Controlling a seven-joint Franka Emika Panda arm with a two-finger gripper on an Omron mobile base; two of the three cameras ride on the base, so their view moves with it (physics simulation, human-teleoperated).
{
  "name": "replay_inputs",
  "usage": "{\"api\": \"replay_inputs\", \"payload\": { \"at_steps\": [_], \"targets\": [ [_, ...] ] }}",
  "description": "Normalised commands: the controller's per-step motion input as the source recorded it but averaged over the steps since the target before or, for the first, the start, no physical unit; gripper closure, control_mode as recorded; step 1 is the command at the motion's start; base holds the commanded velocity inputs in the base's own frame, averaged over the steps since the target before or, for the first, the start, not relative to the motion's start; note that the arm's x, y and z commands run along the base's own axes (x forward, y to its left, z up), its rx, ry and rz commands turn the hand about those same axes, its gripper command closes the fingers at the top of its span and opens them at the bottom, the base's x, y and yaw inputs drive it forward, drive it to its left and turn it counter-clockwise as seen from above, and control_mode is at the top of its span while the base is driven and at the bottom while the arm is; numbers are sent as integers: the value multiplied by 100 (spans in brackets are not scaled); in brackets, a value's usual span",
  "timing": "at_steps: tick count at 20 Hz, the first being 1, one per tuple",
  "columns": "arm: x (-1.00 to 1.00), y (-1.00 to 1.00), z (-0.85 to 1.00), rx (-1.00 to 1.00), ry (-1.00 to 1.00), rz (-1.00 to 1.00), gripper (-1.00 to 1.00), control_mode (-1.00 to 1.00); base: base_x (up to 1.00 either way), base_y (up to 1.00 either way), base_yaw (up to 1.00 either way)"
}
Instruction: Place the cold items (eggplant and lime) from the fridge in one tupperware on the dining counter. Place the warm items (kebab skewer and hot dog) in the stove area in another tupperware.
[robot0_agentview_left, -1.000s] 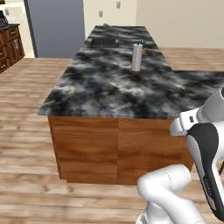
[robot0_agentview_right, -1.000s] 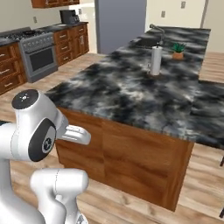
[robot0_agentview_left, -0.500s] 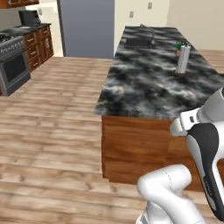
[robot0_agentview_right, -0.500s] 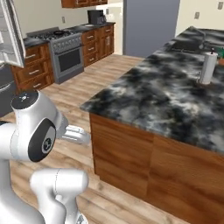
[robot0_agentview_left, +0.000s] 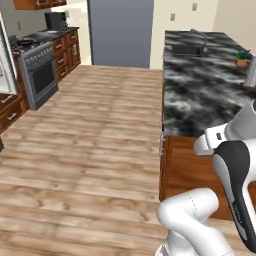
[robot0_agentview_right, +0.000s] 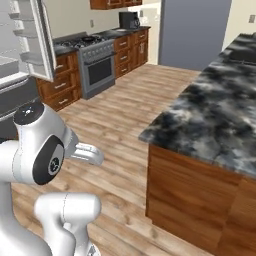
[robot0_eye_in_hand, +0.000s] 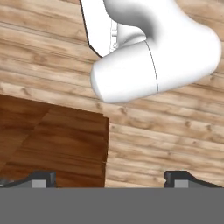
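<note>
The gripper (robot0_eye_in_hand: 109, 181) is held open, its 2 fingertips spread wide over wood floor beside the dining counter (robot0_agentview_left: 210, 95). The stove area (robot0_agentview_right: 97, 62) is seen well apart, across the floor, with the fridge (robot0_agentview_right: 22, 45) door open nearby.

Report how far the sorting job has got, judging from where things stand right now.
Nothing looks done yet. The gripper is open and empty, its fingertips wide apart over wooden floor beside the brown base of the dining counter. No food or tupperware can be seen on the counter's marbled top. The fridge stands open at the left, with the stove area further along. Fetching and placing all four items is left.
</note>
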Motion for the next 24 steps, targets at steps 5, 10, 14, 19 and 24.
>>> {"api": "replay_inputs", "payload": {
  "at_steps": [5,10,14,19,24],
  "targets": [
    [0,0,0,0,0,0,-100,100,41,100,0],
    [0,0,0,0,0,0,-100,100,41,100,-15],
    [0,0,0,0,0,0,-100,100,45,96,-26],
    [0,0,0,0,0,0,-100,100,53,75,-42],
    [0,0,0,0,0,0,-100,100,74,52,-43]
  ]
}}
